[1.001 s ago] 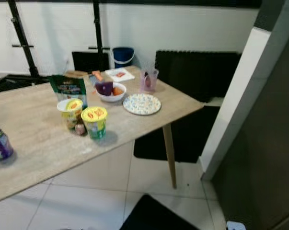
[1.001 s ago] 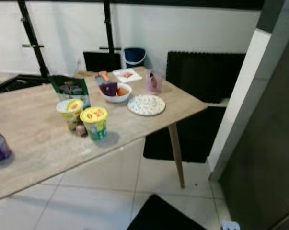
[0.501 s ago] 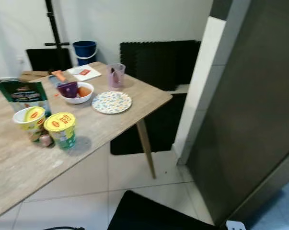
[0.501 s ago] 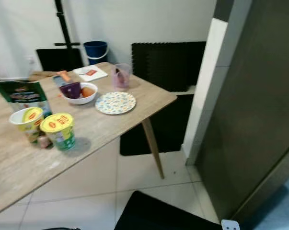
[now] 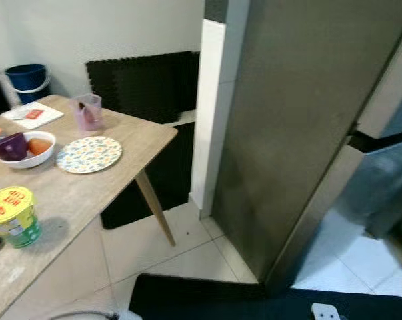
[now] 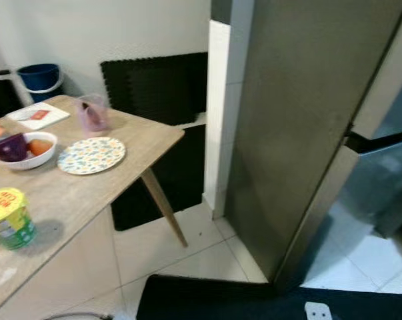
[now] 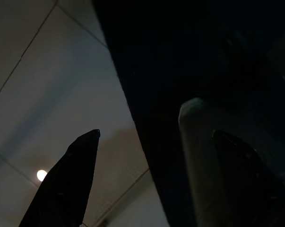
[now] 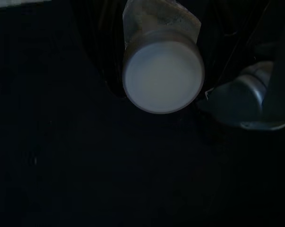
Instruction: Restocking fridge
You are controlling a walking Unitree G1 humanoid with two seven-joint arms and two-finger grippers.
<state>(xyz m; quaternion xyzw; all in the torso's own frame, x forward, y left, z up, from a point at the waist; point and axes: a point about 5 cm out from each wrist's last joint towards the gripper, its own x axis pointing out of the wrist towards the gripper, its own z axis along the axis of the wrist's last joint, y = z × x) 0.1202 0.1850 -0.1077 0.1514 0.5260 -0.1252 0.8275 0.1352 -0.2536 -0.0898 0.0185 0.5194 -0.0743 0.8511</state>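
White tiled floor (image 5: pixel 187 250) with a black mat (image 5: pixel 207 303) at the near edge. Tall dark grey fridge (image 5: pixel 301 113), long axis upright, on the right beside a white pillar (image 5: pixel 211 113); doors shut, seam (image 5: pixel 381 139) facing right. On the left, a wooden table (image 5: pixel 87 180) bearing a yellow-lidded cup (image 5: pixel 13 215), patterned plate (image 5: pixel 89 154), white bowl (image 5: pixel 27 148), pink cup (image 5: pixel 89 111). Left gripper (image 7: pixel 156 184) hanging over tile and mat, black fingers (image 7: pixel 69 184) spread apart. Right wrist view dark; fingers look closed on a white round object.

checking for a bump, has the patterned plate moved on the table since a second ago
No. The patterned plate sits by the white bowl and pink cup as before; the camera turned.
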